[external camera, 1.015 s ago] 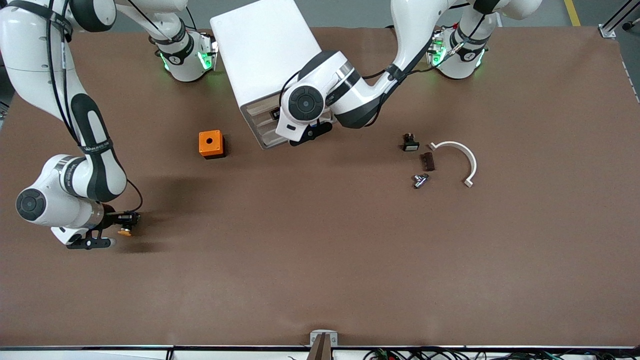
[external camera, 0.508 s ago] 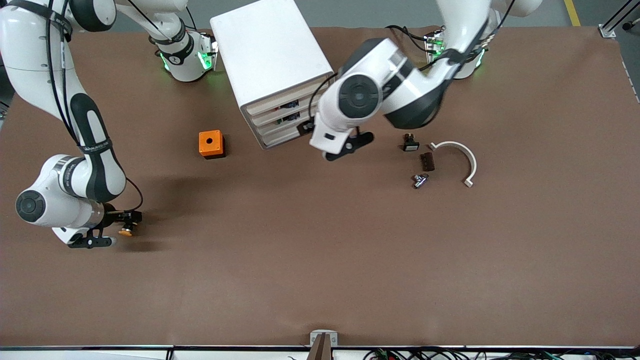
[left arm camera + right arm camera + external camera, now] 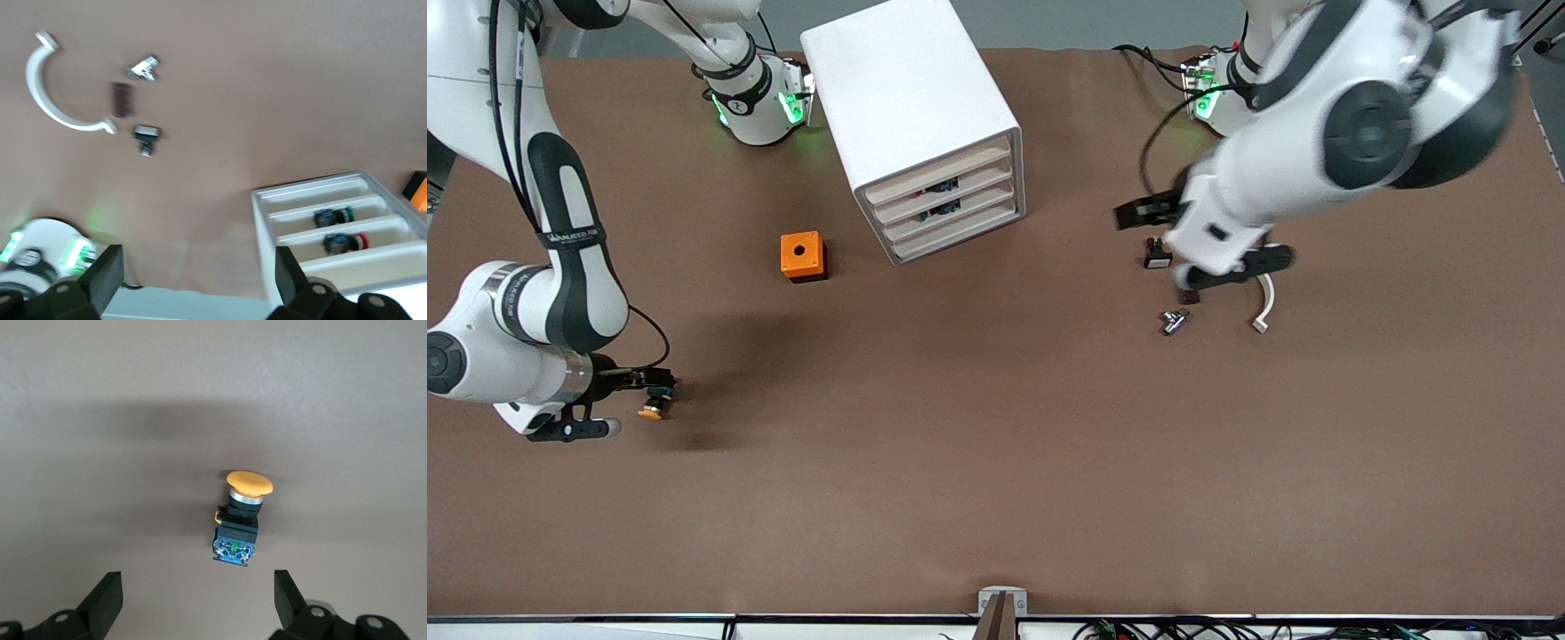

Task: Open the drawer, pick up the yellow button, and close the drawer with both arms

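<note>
- Nearest the front cam: button (image 3: 654,410) lies on the table (image 3: 996,480) at the right arm's end, orange cap + black/blue body; the right wrist view shows it (image 3: 241,517) on its side, free of any grip.
- Right gripper (image 3: 609,404) is raised above it, fingers (image 3: 100,603) spread wide, holding nothing. A sec ago the button was right at the fingertips; now the arm has backed off a bit toward the table edge and the part stays put. So the button is released and set down – the take step looks done.
- Mid table: orange cube box (image 3: 802,256), untouched.
- Left gripper (image 3: 1192,240) has swung away from the cabinet front within the last sec and is now up over the small parts: black part w/ white face (image 3: 1156,258), metal fitting (image 3: 1174,320), white curved bracket (image 3: 1263,307). Fingers (image 3: 100,280) wide apart, empty.
- Farther back: cabinet (image 3: 911,116) now fully in view. Top drawer (image 3: 938,171) looks pushed in flush w/ the 3 below; the left wrist view (image 3: 320,197) agrees, as far as can be told.
- Judgement: drawer closed, button out, both arms clearing off – task about finished; only retreat left.
</note>
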Robot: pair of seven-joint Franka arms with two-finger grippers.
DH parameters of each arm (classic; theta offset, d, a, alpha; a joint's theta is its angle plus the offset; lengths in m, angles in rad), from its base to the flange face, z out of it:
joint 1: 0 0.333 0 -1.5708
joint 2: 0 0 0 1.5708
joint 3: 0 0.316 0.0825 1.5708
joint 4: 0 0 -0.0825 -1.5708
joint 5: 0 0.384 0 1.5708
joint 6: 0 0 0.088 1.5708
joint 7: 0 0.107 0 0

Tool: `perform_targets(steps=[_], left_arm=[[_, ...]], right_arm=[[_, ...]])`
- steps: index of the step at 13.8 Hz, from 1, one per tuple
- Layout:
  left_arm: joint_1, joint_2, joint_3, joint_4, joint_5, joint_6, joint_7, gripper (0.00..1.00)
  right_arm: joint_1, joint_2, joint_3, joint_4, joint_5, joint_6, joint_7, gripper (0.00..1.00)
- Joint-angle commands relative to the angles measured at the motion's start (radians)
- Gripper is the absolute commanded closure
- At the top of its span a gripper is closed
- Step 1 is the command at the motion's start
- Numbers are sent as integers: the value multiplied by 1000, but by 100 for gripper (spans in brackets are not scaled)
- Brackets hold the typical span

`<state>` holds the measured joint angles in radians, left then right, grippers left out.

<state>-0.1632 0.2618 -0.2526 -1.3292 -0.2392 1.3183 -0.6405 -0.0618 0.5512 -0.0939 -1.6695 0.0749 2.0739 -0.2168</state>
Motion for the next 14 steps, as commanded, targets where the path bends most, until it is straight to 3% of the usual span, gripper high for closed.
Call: perform_targets(steps=[1,4,8,9,12,14], left_arm=[[132,-91,-10,-35,17,-71,181,0],[209,-124,4,-41,98,-135,405,0],[140,-214,253,-132,129,-131,655,0],[131,-232,286,-165,132,-111,679,0],[129,-294,286,-287,208,40,682,0],[131,-296,285,-308,224,129,682,0]], right_arm=[[0,-114,3,-54,14,-12,43,0],[-1,-229,3,-93,14,-58,48,0],[37,-373,3,-93,14,-182,128,0],[42,-408,3,-93,14,-205,131,0],[49,-493,3,-95,13,-287,131,0],[49,-537,3,-93,3,-316,131,0]])
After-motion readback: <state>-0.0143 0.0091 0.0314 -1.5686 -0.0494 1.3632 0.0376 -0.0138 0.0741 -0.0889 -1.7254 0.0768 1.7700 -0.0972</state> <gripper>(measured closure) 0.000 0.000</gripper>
